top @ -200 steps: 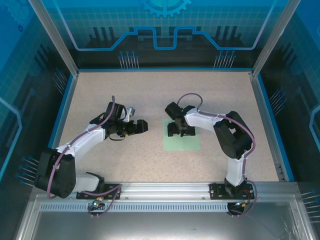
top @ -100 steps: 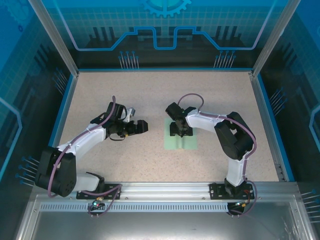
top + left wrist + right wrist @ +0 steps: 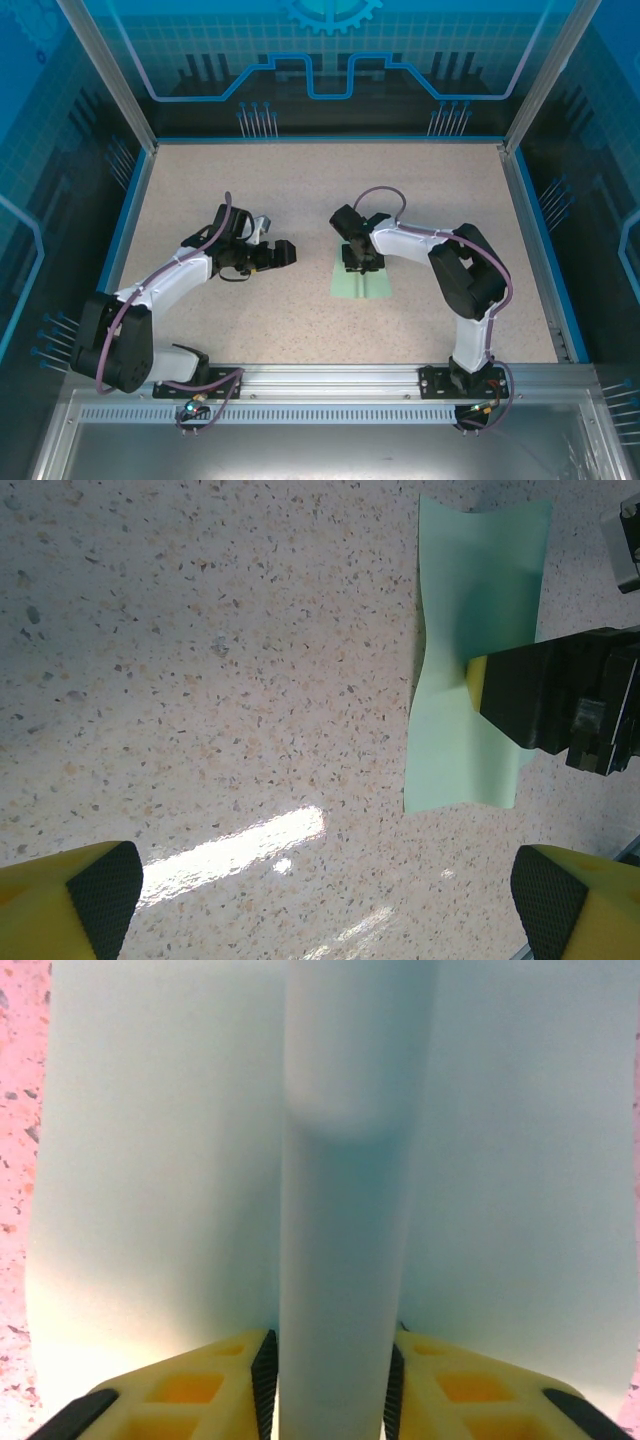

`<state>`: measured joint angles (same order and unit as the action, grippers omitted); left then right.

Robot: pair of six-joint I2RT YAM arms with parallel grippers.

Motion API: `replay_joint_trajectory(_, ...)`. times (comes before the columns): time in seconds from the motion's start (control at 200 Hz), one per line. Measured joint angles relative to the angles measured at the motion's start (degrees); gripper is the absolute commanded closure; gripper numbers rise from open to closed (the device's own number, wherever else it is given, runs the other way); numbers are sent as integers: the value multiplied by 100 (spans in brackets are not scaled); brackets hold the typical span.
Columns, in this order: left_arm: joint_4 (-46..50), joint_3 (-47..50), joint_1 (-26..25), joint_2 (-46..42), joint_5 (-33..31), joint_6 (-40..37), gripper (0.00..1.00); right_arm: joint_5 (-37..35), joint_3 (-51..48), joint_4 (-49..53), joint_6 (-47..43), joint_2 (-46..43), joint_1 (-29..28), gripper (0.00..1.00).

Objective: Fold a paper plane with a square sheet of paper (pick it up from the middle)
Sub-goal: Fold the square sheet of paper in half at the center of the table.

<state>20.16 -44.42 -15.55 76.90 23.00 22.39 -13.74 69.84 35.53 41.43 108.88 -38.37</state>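
The square sheet of paper [image 3: 362, 284] is pale mint green and lies on the speckled table, right of centre. My right gripper [image 3: 360, 262] points down onto its middle. In the right wrist view the paper [image 3: 150, 1160] is humped into a rounded ridge [image 3: 345, 1260] that runs up between the two yellow fingers, and the black pads [image 3: 265, 1380] press on both its sides. The left wrist view shows the sheet [image 3: 470, 660] pinched narrow at its waist under the right gripper's black body [image 3: 560, 705]. My left gripper [image 3: 285, 252] stands wide open to the left of the paper, with nothing between its fingertips [image 3: 100, 890].
The speckled tabletop [image 3: 250, 190] is bounded by blue rails and clear walls on three sides. Both arm bases are bolted to the aluminium rail [image 3: 330, 378] at the near edge. A bright light glare [image 3: 240, 850] lies on the table below the left gripper.
The right gripper's jaws have closed inward on the paper's middle. The sheet has been drawn narrower and pushed up into a ridge. The left arm has not moved.
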Motion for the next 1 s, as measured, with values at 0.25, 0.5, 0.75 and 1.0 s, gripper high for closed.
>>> replay_joint_trajectory(0.25,0,0,0,0,2,0,1,59,50,48,-7,-4,0,74)
replay_joint_trajectory(0.5,0,0,0,0,0,0,1,184,122,70,-13,-151,-33,78)
replay_joint_trajectory(0.75,81,0,0,-291,-59,0,1,675,181,-50,-4,-573,-68,78)
replay_joint_trajectory(1.0,409,-44,7,-960,-221,22,1,1919,109,-1010,149,-1145,-186,78)
